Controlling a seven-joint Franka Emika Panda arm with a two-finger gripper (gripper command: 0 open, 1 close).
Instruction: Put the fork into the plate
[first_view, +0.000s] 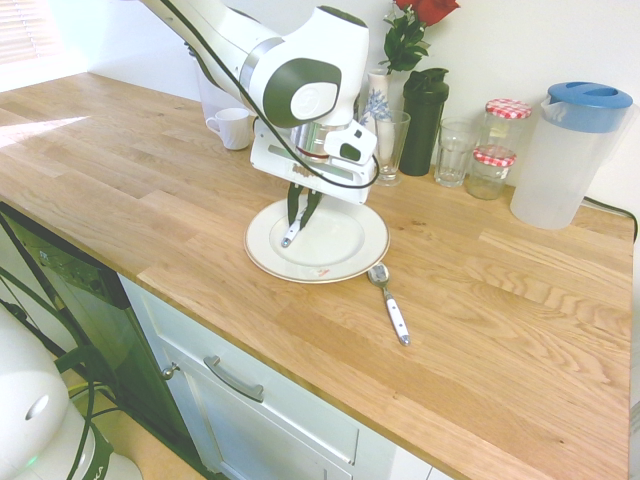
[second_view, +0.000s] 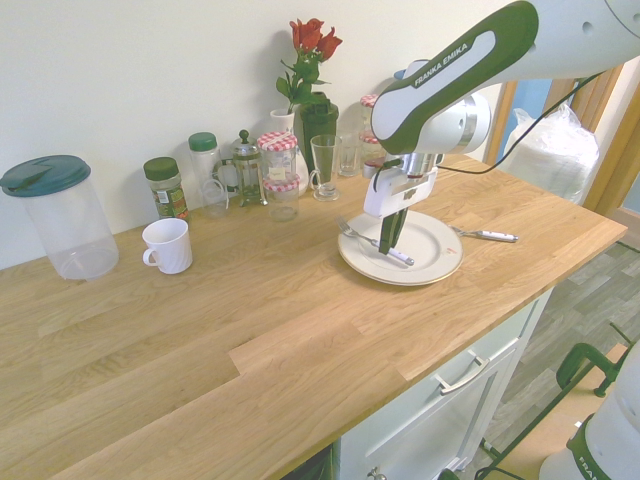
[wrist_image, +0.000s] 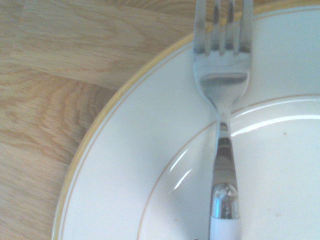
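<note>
The white plate (first_view: 345, 245) with a thin gold rim line lies on the wooden counter. The fork (second_view: 368, 240) lies low across it. Its tines reach over the plate's rim (wrist_image: 100, 120) in the wrist view, and its white handle (first_view: 290, 238) points to the plate's middle. My gripper (first_view: 300, 222) stands straight down over the plate, shut on the fork's handle; in the second exterior view the gripper (second_view: 388, 245) meets the fork near its middle. Whether the fork rests on the plate or hangs just above it I cannot tell.
A white-handled spoon (first_view: 390, 300) lies on the counter just beside the plate. A white mug (first_view: 232, 128), drinking glasses (first_view: 392, 145), jars (first_view: 492, 165), a dark bottle (first_view: 424, 120), a vase with a rose (second_view: 305, 60) and a lidded pitcher (first_view: 565, 155) line the wall.
</note>
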